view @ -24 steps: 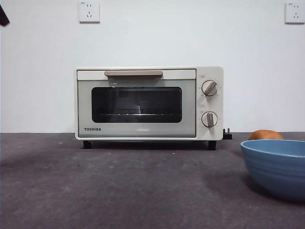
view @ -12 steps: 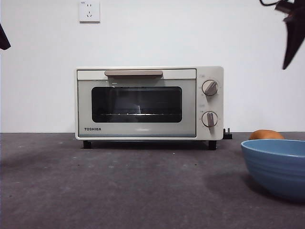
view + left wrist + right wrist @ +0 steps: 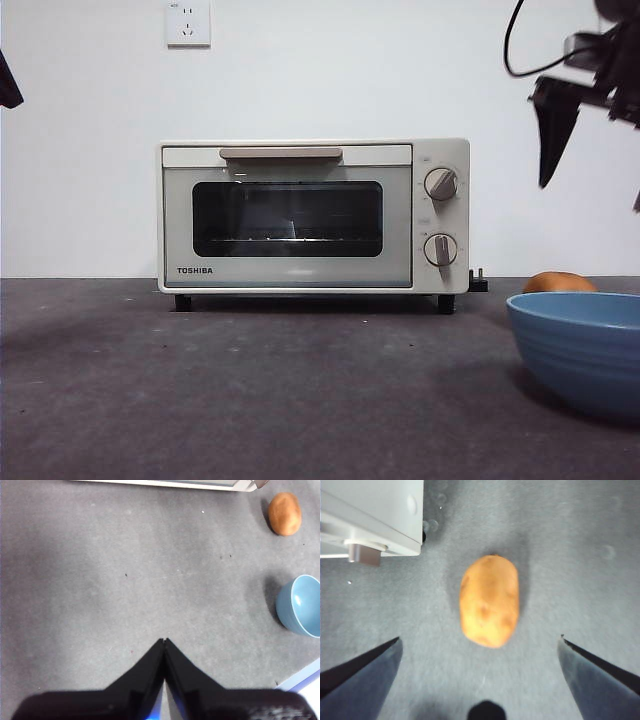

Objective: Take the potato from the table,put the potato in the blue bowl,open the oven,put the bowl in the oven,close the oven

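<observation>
The orange-brown potato (image 3: 560, 282) (image 3: 489, 600) (image 3: 284, 513) lies on the grey table (image 3: 250, 380), behind the blue bowl (image 3: 580, 345) (image 3: 302, 606) and to the right of the oven. The bowl is empty. My right gripper (image 3: 590, 198) (image 3: 480, 638) hangs open high above the potato, one jaw on each side of it, touching nothing. The cream TOSHIBA oven (image 3: 313, 215) (image 3: 370, 515) stands at the back with its door shut. My left gripper (image 3: 165, 640) is shut on nothing over bare table, showing as a black tip (image 3: 8, 85) at the upper left.
A wall socket (image 3: 188, 22) sits above the oven. A black plug (image 3: 477, 282) rests beside the oven's right foot. A pale blue-edged object (image 3: 305, 680) lies close to the bowl in the left wrist view.
The right arm has come in from the top right and moved down and left, over the potato, covering the right wall socket. The oven, bowl and potato have not moved; the left arm has moved down a little.
</observation>
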`<control>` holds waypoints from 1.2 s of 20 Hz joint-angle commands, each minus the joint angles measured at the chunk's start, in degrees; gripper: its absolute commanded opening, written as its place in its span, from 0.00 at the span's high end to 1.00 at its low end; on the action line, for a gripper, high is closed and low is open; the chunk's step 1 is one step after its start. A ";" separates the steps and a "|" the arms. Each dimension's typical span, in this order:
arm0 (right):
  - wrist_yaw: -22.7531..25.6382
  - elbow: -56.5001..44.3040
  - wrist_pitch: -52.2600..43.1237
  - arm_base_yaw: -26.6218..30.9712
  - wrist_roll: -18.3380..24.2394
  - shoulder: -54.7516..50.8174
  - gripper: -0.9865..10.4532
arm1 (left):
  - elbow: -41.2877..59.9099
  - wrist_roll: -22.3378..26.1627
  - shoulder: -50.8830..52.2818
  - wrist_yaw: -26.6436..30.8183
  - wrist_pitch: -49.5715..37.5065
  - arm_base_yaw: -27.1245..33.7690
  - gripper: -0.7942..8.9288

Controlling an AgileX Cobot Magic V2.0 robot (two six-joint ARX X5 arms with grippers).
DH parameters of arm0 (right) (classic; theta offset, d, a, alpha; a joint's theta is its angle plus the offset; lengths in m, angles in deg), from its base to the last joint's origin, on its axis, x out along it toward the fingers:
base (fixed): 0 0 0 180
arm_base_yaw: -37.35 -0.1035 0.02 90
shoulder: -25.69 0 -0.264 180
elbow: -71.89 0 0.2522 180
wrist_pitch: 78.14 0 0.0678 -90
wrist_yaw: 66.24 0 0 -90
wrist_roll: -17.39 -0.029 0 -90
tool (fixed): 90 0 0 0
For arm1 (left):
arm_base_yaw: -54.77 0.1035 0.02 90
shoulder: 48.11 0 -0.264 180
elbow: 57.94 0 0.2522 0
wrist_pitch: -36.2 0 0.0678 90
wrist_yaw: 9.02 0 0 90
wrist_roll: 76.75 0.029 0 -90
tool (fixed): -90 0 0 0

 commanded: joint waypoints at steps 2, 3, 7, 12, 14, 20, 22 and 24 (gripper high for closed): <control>0.07 0.31 -2.21 -0.79 0.61 4.28 0.16 | -0.22 0.63 -0.24 -0.24 -0.15 -0.13 0.92; 0.11 0.31 -2.84 -0.94 0.61 5.53 0.16 | -0.22 0.63 -0.24 -0.22 -0.15 -0.13 0.92; 0.46 0.31 -4.85 -1.44 0.46 10.91 0.16 | -0.22 0.63 -0.24 -0.22 -0.13 -0.13 0.92; 1.16 0.31 -8.81 -1.46 0.17 16.26 0.17 | -0.22 0.61 -0.24 -0.22 -0.11 -0.13 0.92; 1.29 0.31 -9.05 -1.60 0.11 18.05 0.17 | -0.22 0.61 -0.24 -0.22 -0.07 -0.13 0.92; 2.60 0.39 -9.97 -3.23 -0.13 19.10 0.74 | -0.22 0.59 -0.24 -0.22 0.31 -0.13 0.92; 2.86 0.39 -10.14 -3.67 -0.13 19.10 0.92 | -0.22 0.59 -0.24 -0.22 0.44 -0.13 0.92; 3.13 1.01 -9.68 -3.69 -1.05 18.88 0.92 | -0.22 0.59 -0.24 -0.22 0.57 -0.13 0.92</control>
